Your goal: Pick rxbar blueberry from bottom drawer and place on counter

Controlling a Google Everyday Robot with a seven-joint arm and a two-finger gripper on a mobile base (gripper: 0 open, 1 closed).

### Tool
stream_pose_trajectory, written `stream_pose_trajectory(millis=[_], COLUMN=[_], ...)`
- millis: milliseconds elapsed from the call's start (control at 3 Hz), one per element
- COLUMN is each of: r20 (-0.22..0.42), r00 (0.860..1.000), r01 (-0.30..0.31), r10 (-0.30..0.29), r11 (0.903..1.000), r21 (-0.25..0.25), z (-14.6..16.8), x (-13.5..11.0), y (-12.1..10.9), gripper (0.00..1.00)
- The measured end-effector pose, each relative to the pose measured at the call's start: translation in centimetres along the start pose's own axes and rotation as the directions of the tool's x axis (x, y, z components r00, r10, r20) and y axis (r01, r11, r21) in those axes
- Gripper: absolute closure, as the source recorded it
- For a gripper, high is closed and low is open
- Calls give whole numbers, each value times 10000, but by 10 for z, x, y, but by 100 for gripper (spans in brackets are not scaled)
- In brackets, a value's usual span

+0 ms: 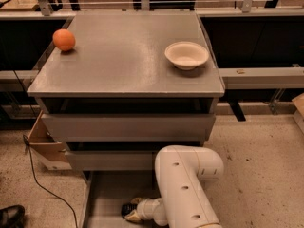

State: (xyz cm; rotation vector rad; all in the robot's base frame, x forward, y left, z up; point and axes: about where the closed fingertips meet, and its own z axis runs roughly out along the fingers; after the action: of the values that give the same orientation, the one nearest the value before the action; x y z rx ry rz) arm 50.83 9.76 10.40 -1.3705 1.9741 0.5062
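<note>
The bottom drawer [105, 194] is pulled out at the foot of the grey cabinet, showing its flat grey floor. A small dark object, likely the rxbar blueberry [126, 208], lies on that floor right at the tip of my gripper [131, 210]. The gripper is down inside the drawer at the end of my white arm [185, 189], which reaches in from the lower right. The arm hides the drawer's right part. The counter [123, 61] is the broad grey top of the cabinet.
An orange fruit [63, 40] sits at the counter's far left and a pale bowl [186, 55] at its right. Two wider drawers [128, 126] stand slightly open above the bottom one. A cardboard box [45, 146], a black cable and a black shoe [12, 216] are on the floor at left.
</note>
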Motion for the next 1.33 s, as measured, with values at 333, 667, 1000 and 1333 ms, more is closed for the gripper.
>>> stream_pose_trajectory(millis=[333, 667, 1000, 1333], r20=[70, 154, 223, 45], r00=[9999, 9992, 9971, 9962], r01=[147, 362, 717, 861], r10=[-149, -368, -733, -866], r11=[9996, 9985, 9953, 9938], r21=[250, 417, 645, 698], z=[-16, -31, -58, -94], x=[-3, -10, -26, -37], y=[-7, -10, -12, -10], gripper=[97, 100, 100, 100])
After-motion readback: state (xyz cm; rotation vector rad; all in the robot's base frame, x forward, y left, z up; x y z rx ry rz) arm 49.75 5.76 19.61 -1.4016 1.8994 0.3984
